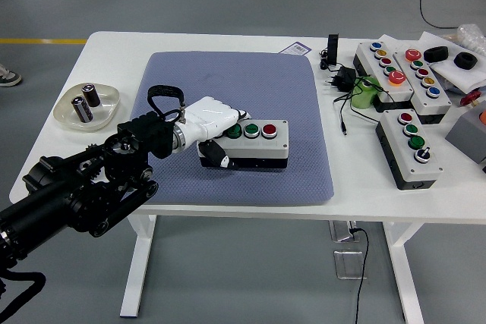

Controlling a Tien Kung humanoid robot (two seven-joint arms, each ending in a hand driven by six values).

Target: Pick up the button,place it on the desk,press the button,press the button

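Head view
Left hand [215, 121]: fingers clamped on the left end of the button box [247, 144].
Button box: resting on the blue mat [243, 96], near its front edge.
Table [357, 180]: bears the mat.

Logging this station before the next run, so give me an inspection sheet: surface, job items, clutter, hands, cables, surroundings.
Surface: white table with a blue-grey mat across its middle.
Job's things: grey button box with two green buttons and one red showing, on the mat's near half.
Clutter: three more button boxes at the right; glass dish holding two cylinders at the left; green object; black items at far right.
Hands: left hand closed on the button box's left end; right hand nothing seen.
Cables: black plug adapter with cord on the table; cable hanging below the near edge.
Surroundings: grey floor, yellow line at left.
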